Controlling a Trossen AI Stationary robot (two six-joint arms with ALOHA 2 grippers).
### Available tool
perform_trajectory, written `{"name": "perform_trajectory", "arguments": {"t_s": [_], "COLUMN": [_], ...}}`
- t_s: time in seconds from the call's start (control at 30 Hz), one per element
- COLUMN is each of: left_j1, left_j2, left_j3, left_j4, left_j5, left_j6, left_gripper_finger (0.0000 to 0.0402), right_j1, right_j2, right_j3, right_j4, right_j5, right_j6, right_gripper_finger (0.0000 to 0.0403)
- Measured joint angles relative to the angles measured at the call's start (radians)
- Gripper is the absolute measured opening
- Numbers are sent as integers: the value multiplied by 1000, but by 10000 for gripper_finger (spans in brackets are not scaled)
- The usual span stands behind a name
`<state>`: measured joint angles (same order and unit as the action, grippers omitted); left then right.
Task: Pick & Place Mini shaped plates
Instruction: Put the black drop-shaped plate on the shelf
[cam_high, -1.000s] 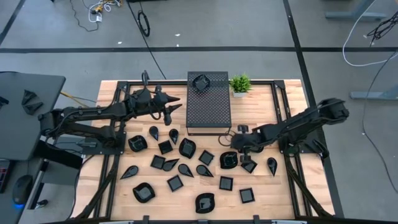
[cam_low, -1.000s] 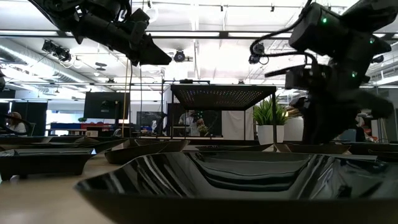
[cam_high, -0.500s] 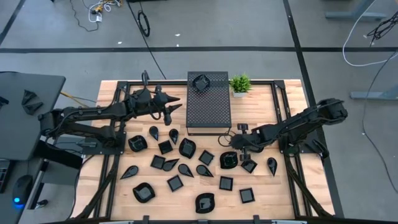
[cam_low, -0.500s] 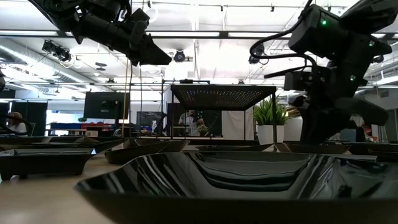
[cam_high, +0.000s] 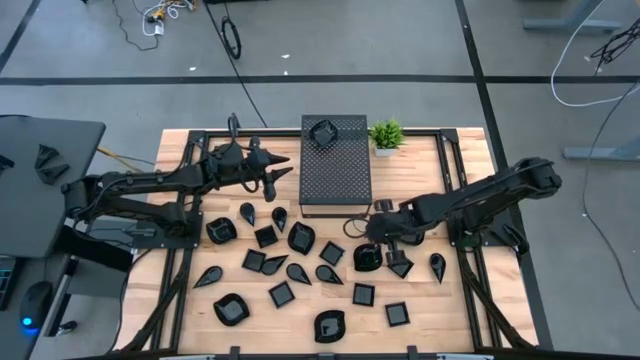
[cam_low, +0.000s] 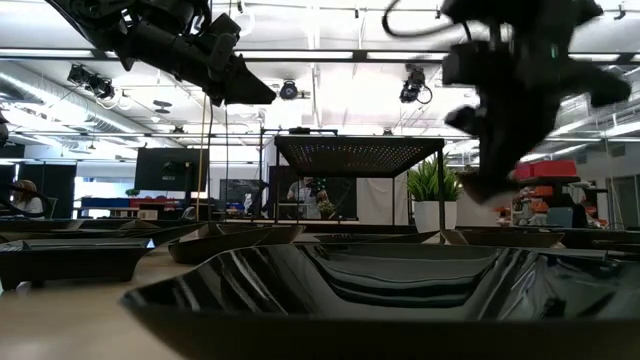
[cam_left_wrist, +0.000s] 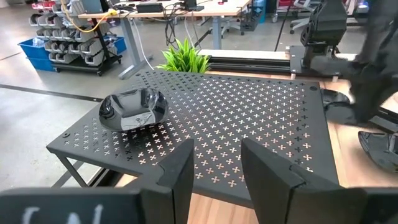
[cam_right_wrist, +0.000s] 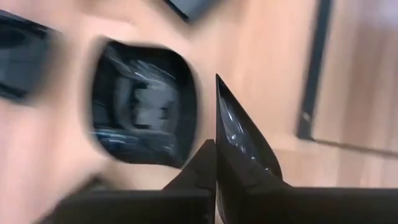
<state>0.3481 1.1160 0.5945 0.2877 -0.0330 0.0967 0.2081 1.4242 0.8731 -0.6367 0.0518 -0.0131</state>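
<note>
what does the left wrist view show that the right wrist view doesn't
Only the left wrist view shows the perforated box, a rounded plate resting on top of it, the green plant behind it, and the open left gripper.

Only the right wrist view shows the right gripper shut on a teardrop plate, with a rounded dish on the wood beneath.

Both show glossy black plates and bare wooden table.

The light wooden table carries a black perforated box at the middle of its far edge, a small green potted plant just beside the box, and many mini shaped plates scattered across its near half.
</note>
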Motion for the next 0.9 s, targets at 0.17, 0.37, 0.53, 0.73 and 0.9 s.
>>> {"name": "perform_trajectory", "arguments": {"t_s": [0.17, 0.37, 0.53, 0.73, 0.9], "left_j1": [0, 0, 0, 0, 0], "left_j2": [0, 0, 0, 0, 0], "left_j3": [0, 0, 0, 0, 0], "left_j4": [0, 4, 10, 11, 13], "left_j5": [0, 0, 0, 0, 0], "left_j6": [-2, -4, -5, -5, -5], "left_gripper_finger": [138, 138, 138, 138, 138], "right_j1": [1, -26, -130, -430, -635], "right_j2": [-15, -61, -74, -43, 27], "right_j3": [152, 284, 301, 257, 249], "right_j4": [-70, -80, 19, 138, 261], "right_j5": [-175, -177, 52, -6, -150], "right_j6": [-70, -410, -758, -1056, -1191], "right_gripper_finger": [6, 8, 6, 6, 8]}}
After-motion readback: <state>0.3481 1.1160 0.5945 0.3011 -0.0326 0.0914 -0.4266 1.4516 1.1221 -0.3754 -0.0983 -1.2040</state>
